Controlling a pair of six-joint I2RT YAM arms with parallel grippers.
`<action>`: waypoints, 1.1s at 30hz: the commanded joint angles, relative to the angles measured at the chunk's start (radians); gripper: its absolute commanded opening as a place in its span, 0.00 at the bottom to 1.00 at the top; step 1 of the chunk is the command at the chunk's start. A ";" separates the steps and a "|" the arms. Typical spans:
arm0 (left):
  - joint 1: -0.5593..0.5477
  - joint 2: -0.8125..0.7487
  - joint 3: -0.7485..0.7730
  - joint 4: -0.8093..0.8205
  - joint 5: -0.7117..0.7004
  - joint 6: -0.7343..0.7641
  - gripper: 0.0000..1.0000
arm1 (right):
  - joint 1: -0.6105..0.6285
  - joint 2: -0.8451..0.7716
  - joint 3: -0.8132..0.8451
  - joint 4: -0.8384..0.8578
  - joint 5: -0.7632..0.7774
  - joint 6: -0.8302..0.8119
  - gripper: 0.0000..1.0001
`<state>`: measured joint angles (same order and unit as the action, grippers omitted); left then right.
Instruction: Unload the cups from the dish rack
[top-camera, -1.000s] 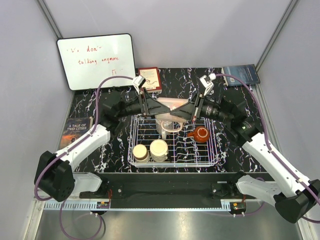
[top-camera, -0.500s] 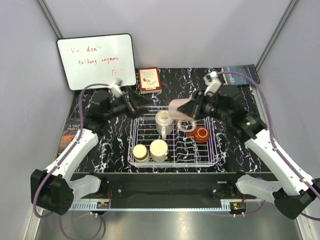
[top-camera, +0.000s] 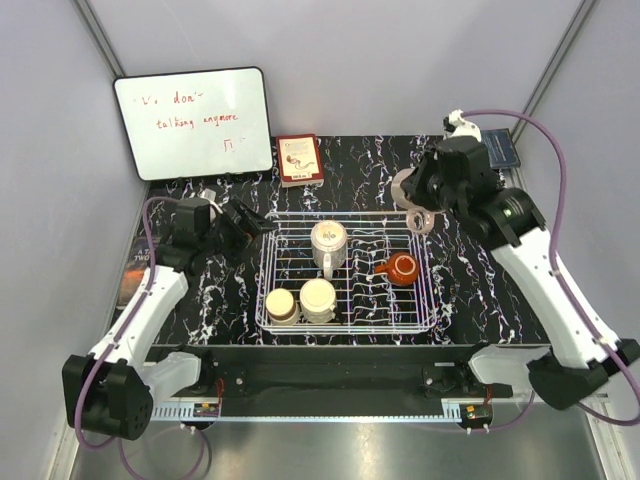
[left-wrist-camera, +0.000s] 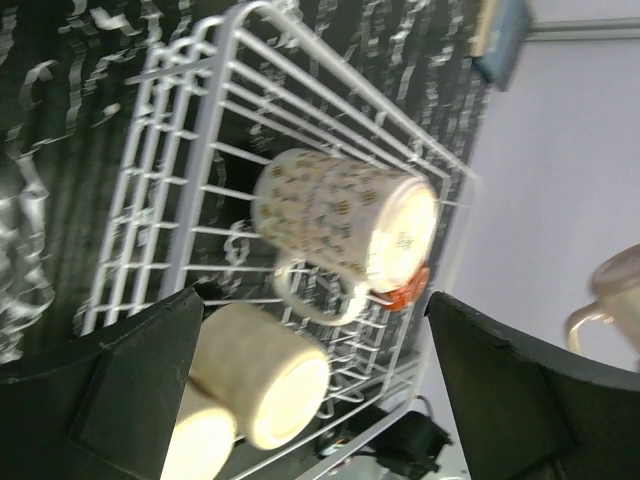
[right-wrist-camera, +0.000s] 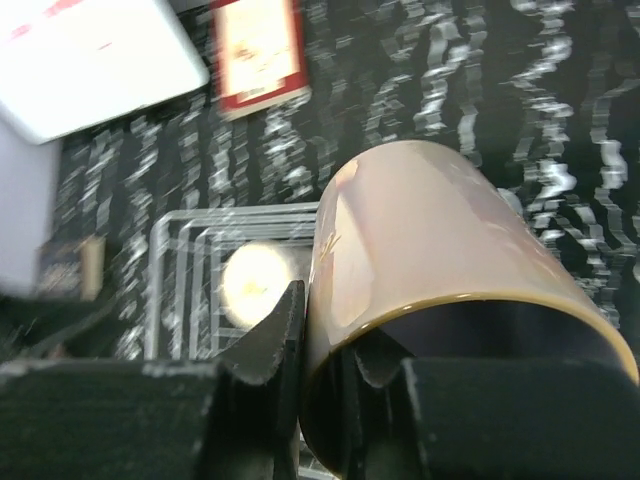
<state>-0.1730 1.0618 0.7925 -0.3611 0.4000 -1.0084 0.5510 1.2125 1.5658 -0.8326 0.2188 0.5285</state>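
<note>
From above, your right tool (top-camera: 420, 192) pinches the pinkish-beige mug (top-camera: 404, 187) by the far right corner of the dish rack (top-camera: 350, 328), fingertips hidden, while your left tool (top-camera: 255, 220) stands spread at the rack's left side. The left wrist view blurs that mug at its right edge, and the reddish-brown cup (left-wrist-camera: 405, 297) only peeks from behind the patterned mug (left-wrist-camera: 330, 210) in the rack. In the right wrist view the fingers (right-wrist-camera: 265, 345) cover part of the clamped rim, and the rack behind is a blur.

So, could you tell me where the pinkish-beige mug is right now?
In the top view, the pinkish-beige mug hangs in the right gripper, by the dish rack's far right corner.
</note>
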 joint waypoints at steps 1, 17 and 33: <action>-0.002 -0.029 0.074 -0.134 -0.067 0.115 0.98 | -0.127 0.116 0.132 -0.052 0.189 -0.012 0.00; -0.065 -0.011 0.166 -0.349 -0.250 0.330 0.99 | -0.603 0.649 0.421 -0.189 0.125 0.031 0.00; -0.082 0.053 0.155 -0.332 -0.245 0.358 0.98 | -0.648 0.972 0.525 -0.160 0.021 0.022 0.00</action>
<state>-0.2497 1.0904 0.9352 -0.7193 0.1608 -0.6773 -0.0837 2.1643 2.0247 -1.0336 0.2565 0.5579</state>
